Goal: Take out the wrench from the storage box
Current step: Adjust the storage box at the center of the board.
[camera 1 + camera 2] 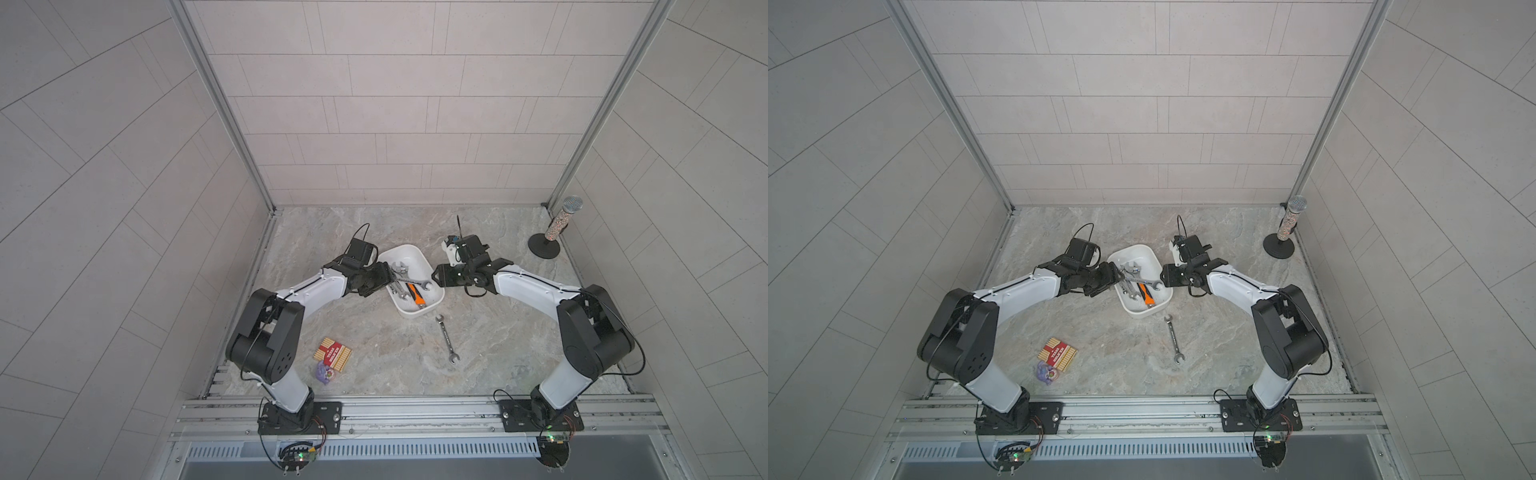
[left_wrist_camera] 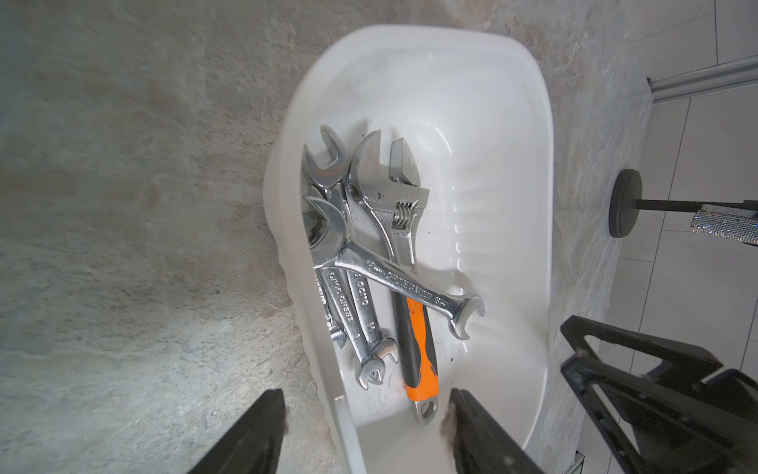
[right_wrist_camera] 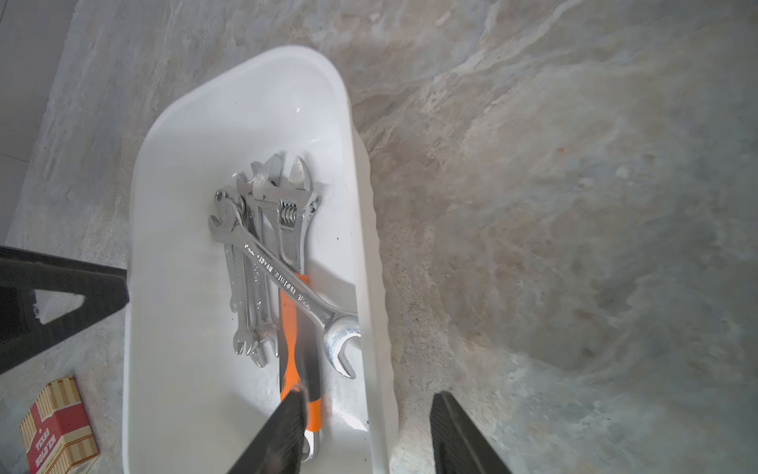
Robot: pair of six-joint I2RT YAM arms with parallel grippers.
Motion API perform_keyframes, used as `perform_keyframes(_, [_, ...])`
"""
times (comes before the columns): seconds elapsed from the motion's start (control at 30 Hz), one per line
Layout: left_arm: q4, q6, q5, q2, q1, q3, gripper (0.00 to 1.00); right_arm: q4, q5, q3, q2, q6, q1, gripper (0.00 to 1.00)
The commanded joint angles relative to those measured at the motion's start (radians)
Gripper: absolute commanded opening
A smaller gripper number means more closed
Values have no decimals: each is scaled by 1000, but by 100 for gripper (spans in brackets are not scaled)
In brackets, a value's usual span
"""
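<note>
On the grey marbled tabletop (image 1: 498, 332), the white glossy plastic storage box (image 1: 407, 254) sits between our arms. The left gripper (image 2: 365, 394) and right gripper (image 3: 369, 395), both spread and pinching nothing, each straddle a long wall, probably to brace it, while the chrome open-ended wrench (image 2: 404, 283) lies crosswise inside, uppermost.

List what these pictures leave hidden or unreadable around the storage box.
Orange-handled wrench: handle end partly covered by one of the fingers of the right gripper, right wrist view.
Stacked wrenches: count unclear, left wrist view; the crossing wrench and the storage box wall overlap them.
Card box: cut off by the right wrist view's edge.
Wrench lying outside the box: markings too small in both top views.
</note>
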State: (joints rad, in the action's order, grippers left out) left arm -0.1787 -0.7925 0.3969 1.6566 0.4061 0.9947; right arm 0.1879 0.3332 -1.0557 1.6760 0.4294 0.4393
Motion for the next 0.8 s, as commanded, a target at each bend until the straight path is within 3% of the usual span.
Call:
perform_keyframes(0.0, [-5, 6, -6, 15, -1, 24, 70, 6, 43, -17, 21, -2, 28, 53])
perform_keyframes(0.4, [-15, 12, -12, 23, -12, 51, 70, 27, 96, 7, -29, 7, 98, 51])
perform_keyframes(0.63, [-112, 49, -79, -133, -32, -41, 67, 191, -110, -83, -105, -124, 121, 47])
perform_keyframes(0.77, [-117, 83, -95, -207, -60, -116, 67, 215, -176, -191, -28, -213, 199, 47])
